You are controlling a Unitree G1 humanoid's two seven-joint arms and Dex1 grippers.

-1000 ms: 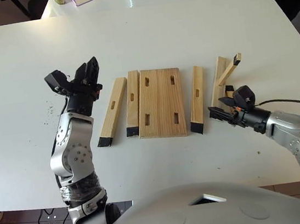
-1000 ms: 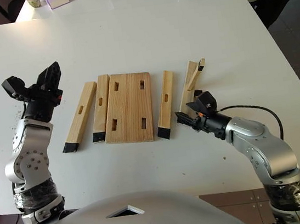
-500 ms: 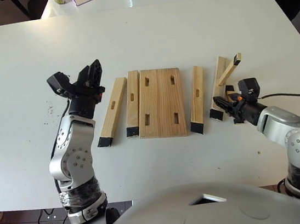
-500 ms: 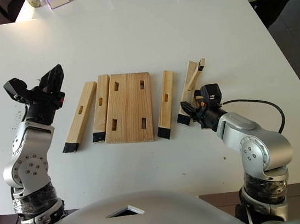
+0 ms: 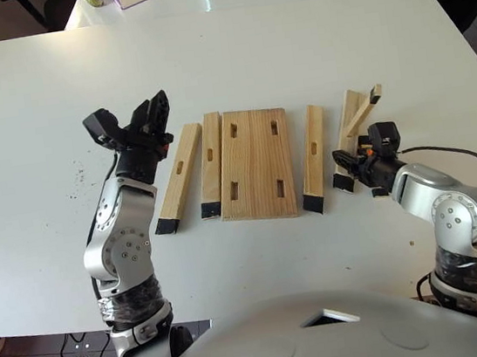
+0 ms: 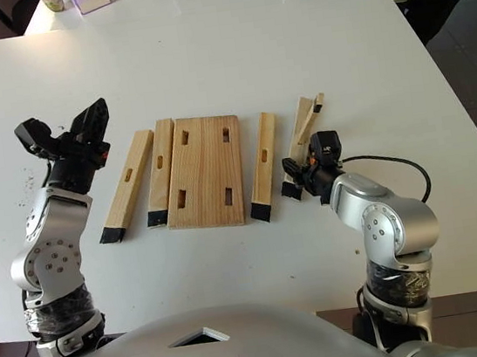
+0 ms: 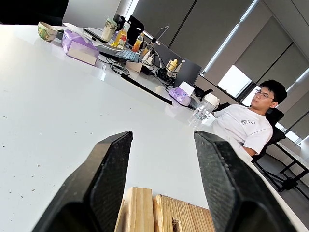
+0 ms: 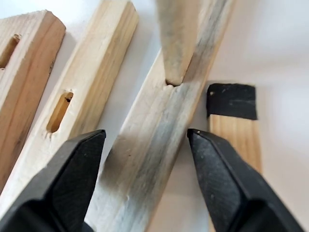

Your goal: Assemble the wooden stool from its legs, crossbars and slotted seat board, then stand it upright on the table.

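Seat board (image 5: 256, 164) lies flat — right gripper (image 8: 145, 141) gapes astride the crossbar-fitted leg (image 8: 159, 121), left gripper (image 7: 161, 140) hovers agape, empty.

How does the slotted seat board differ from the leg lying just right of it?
The seat board is wide, the leg narrow. The seat board has four slots, the leg one. The leg has a black near end; the seat board has none. Both are pale wood, lying flat.

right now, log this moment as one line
left gripper: open, raised beside leftmost leg | right gripper: open, astride angled leg, crossbar end at its slot | seat board: flat, unassembled
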